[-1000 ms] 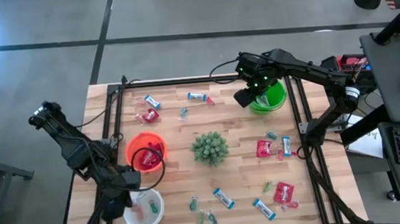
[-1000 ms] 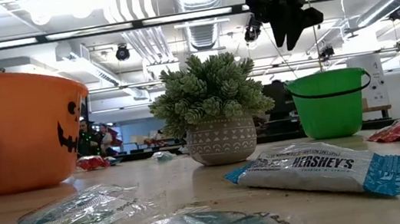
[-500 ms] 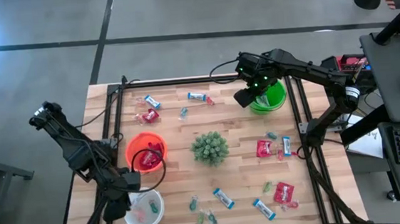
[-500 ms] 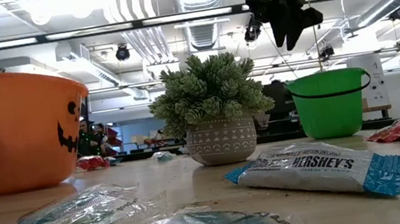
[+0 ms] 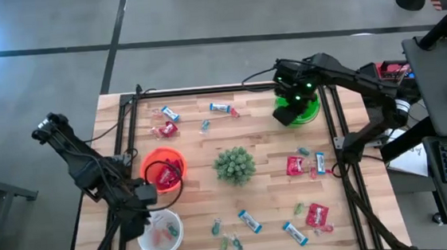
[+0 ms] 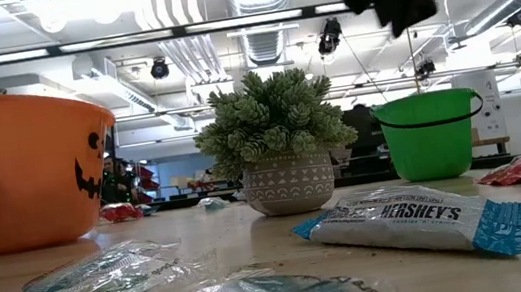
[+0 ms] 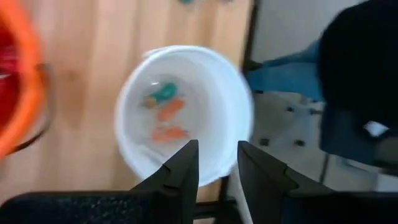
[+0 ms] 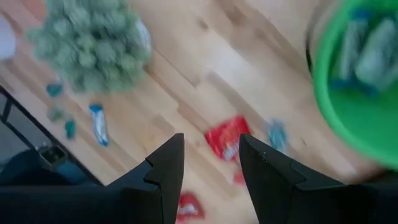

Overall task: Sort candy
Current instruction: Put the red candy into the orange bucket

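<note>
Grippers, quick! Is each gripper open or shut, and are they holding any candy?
Left gripper: open, holding nothing, above the white bowl.
Right gripper: open, holding nothing, beside the green bowl.

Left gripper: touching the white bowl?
Apart. The left wrist view shows the left gripper open and empty above the white bowl, the bowl lying well below its fingers.

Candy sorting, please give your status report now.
Left gripper open, empty, above white bowl. Right gripper open, empty, beside green bowl. Candy scattered on table. Nothing blocking.
</note>
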Available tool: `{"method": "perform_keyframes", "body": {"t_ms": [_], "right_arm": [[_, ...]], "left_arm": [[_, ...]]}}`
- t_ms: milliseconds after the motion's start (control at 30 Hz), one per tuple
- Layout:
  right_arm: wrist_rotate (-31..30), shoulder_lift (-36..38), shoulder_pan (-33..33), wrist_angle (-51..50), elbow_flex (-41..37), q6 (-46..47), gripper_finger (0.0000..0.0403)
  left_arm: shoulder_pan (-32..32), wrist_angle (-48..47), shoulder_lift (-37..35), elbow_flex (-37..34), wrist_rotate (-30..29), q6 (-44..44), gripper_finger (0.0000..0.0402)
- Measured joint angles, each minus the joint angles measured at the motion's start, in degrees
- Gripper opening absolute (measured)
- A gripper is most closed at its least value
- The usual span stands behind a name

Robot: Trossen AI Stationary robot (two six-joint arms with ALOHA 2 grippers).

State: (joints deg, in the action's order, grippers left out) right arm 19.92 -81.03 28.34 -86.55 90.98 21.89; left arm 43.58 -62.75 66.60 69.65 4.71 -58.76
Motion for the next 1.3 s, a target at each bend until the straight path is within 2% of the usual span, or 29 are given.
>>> {"method": "perform_keyframes", "body": {"t_ms": [167, 300, 367, 467, 667, 967, 1100, 1300], "right_arm": [[-0.5, 5.2, -0.6, -3.1, 0.0, 3.2, 0.0146], [-0.6, 9.2, -2.5, -3.5, -0.1, 8.6, 0.0146], [-2.7, 11.0, -4.1, -3.3, -0.3, 12.1, 0.0146], [-6.5, 12.9, -7.7, -3.5, -0.9, 18.1, 0.0146], [-8.4, 13.8, -15.9, -3.4, -3.7, 25.4, 0.0146], [-15.7, 13.5, -26.7, -2.7, -11.5, 38.0, 0.0146], [-17.0, 13.5, -28.8, 1.7, -17.0, 43.3, 0.0146], [-17.4, 13.4, -29.0, 15.2, -25.9, 46.4, 0.0146]], "left_arm": [[0.0, -6.5, -2.2, 0.0, -3.3, 0.0, 0.0093], [0.0, -8.2, -5.0, 0.0, -5.3, 0.0, 0.0093], [0.0, -8.2, -6.8, 0.0, -7.2, 0.0, 0.0093], [0.0, -8.2, -9.7, 0.0, -11.2, 0.0, 0.0093], [0.0, -8.2, -14.0, 0.0, -18.7, 0.0, 0.0093], [0.0, -8.2, -14.6, 0.0, -20.9, 2.2, 0.0093], [-0.1, -8.2, -14.4, 0.0, -20.9, 2.4, 0.0093], [-0.1, -8.2, -14.7, 0.0, -20.9, 4.7, 0.0093]]}}
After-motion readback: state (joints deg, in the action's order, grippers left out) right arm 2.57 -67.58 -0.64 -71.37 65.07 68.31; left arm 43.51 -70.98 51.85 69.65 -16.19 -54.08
